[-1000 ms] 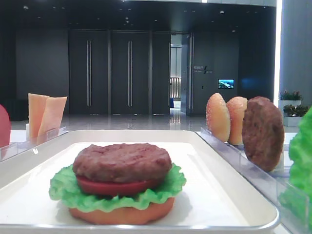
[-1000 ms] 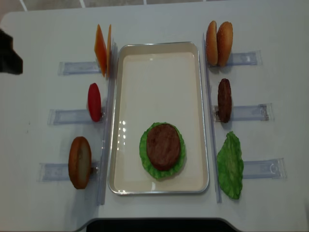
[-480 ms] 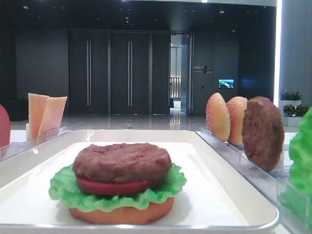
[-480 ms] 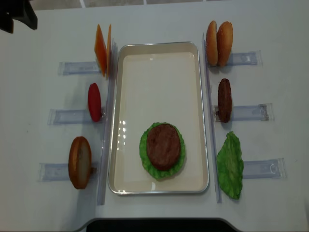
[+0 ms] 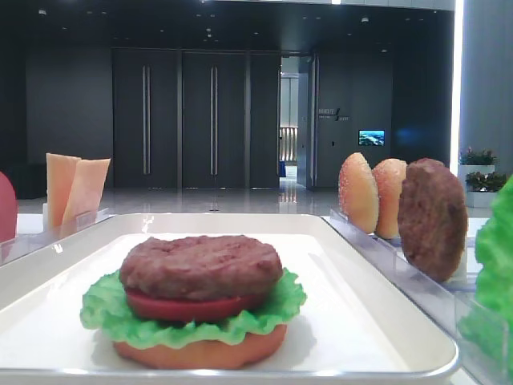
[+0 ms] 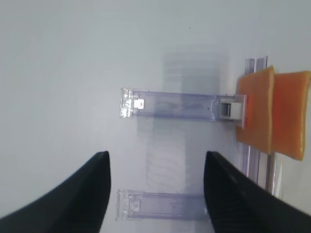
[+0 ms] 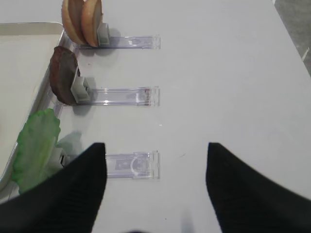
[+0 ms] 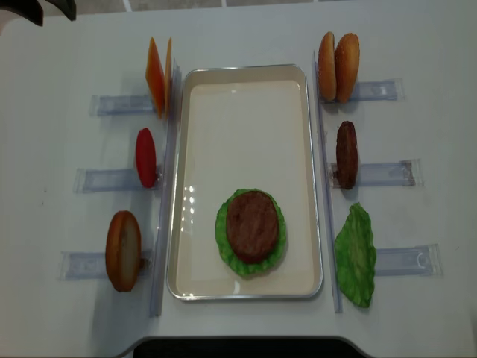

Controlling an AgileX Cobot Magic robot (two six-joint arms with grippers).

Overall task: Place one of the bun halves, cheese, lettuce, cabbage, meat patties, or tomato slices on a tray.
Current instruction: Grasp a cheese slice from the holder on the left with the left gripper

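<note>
On the white tray [image 8: 246, 71] lies a stack: meat patty [image 8: 253, 225] over a tomato slice [image 5: 184, 309], lettuce [image 5: 104, 314] and a flat bun base [image 5: 200, 350]. Two cheese slices [image 8: 158, 77] stand on edge in a rack left of the tray. My left gripper [image 8: 46, 13] is open at the far left corner, and in the left wrist view this left gripper [image 6: 156, 158] hovers over bare table left of the cheese [image 6: 265, 111]. My right gripper [image 7: 155, 145] is open and empty outside the overhead view.
Clear racks flank the tray. On the left stand a tomato slice [image 8: 146, 156] and a bun half [image 8: 123, 250]. On the right are two bun halves [image 8: 337, 66], a meat patty [image 8: 346, 154] and a lettuce leaf [image 8: 355, 256].
My left gripper has moved from the left edge to the far left corner in the overhead view. The food and tray have not moved.
</note>
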